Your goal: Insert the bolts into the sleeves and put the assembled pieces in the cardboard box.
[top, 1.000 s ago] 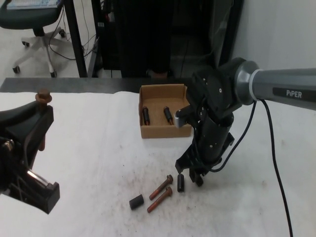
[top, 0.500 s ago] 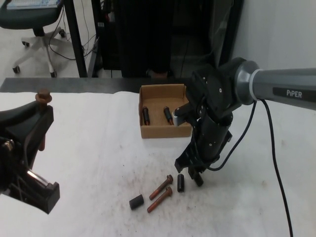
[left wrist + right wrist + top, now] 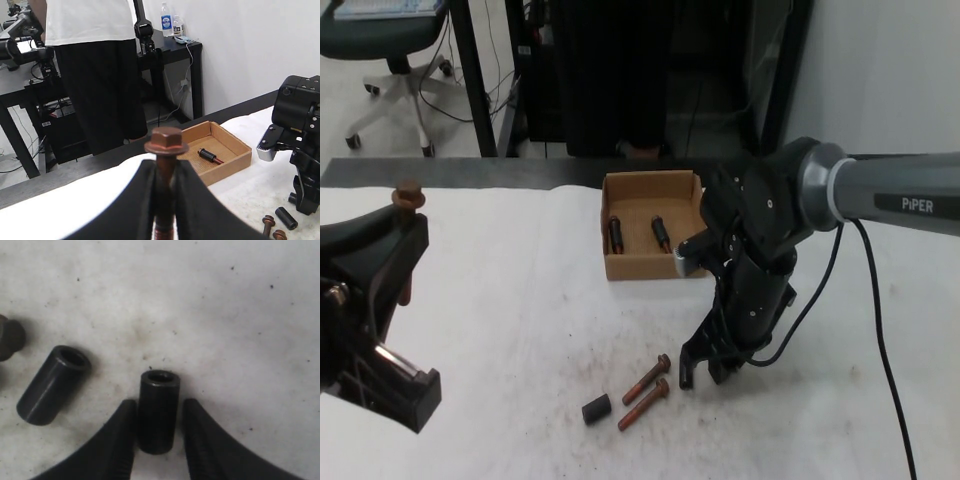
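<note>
My right end effector (image 3: 159,404) sits narrowly open astride a black sleeve (image 3: 159,412) lying on the counter (image 3: 225,315); closing off-centre could roll it toward the neighbouring sleeve (image 3: 52,385).

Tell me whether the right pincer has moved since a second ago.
Yes. The right pincer has sunk toward the bench, away from the cardboard box, and now straddles a sleeve.

White wall (image 3: 260,45); black side table (image 3: 172,46); office chair (image 3: 380,38) on pale floor (image 3: 335,100).
</note>
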`<action>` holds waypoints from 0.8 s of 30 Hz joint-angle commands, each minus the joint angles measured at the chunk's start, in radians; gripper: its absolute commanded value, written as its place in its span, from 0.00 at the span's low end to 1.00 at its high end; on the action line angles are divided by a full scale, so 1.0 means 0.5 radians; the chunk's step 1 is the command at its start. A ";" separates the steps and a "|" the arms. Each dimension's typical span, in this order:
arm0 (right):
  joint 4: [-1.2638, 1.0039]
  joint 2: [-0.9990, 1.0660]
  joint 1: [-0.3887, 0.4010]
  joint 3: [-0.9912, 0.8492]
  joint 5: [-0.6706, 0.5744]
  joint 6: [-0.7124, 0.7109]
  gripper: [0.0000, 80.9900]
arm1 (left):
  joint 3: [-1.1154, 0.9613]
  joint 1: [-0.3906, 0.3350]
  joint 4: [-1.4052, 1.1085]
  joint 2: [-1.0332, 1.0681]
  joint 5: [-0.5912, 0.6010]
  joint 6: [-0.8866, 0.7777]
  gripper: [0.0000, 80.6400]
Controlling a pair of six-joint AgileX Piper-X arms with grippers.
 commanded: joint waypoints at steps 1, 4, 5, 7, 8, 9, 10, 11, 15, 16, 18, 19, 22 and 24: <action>-0.010 -0.003 -0.006 0.020 -0.014 -0.003 0.38 | -0.006 -0.006 -0.037 -0.002 -0.004 0.008 0.00; -0.040 -0.003 -0.006 0.020 -0.014 -0.003 0.38 | -0.006 -0.006 -0.037 -0.002 -0.004 0.008 0.00; -0.044 -0.003 -0.006 0.020 -0.014 0.008 0.38 | -0.006 -0.006 -0.037 -0.002 -0.004 0.008 0.00; -0.043 -0.003 -0.006 0.020 -0.014 0.013 0.38 | -0.006 -0.006 -0.037 -0.002 -0.004 0.008 0.00; -0.051 -0.003 -0.006 0.020 -0.014 0.013 0.38 | -0.006 -0.006 -0.037 -0.002 -0.004 0.008 0.00; -0.058 -0.003 -0.006 0.020 -0.014 0.013 0.38 | -0.006 -0.006 -0.037 -0.002 -0.004 0.008 0.00; -0.066 -0.003 -0.006 0.020 -0.014 0.013 0.38 | -0.006 -0.006 -0.037 -0.002 -0.004 0.008 0.00; -0.077 -0.003 -0.006 0.020 -0.014 0.013 0.38 | -0.006 -0.006 -0.037 -0.002 -0.004 0.008 0.00; -0.115 -0.003 -0.006 0.020 -0.014 0.013 0.38 | -0.006 -0.006 -0.037 -0.002 -0.004 0.008 0.00; -0.121 -0.003 -0.006 0.020 -0.014 0.013 0.38 | -0.006 -0.006 -0.037 -0.002 -0.004 0.008 0.00; -0.134 -0.003 -0.006 0.020 -0.014 0.013 0.38 | -0.006 -0.006 -0.037 -0.002 -0.004 0.008 0.00; -0.137 -0.003 -0.006 0.020 -0.014 0.013 0.38 | -0.006 -0.006 -0.037 -0.002 -0.004 0.008 0.00; -0.137 -0.003 -0.006 0.020 -0.014 0.013 0.38 | -0.006 -0.006 -0.037 -0.002 -0.004 0.008 0.00; -0.143 -0.003 -0.006 0.020 -0.014 0.013 0.38 | -0.006 -0.006 -0.037 -0.002 -0.004 0.012 0.00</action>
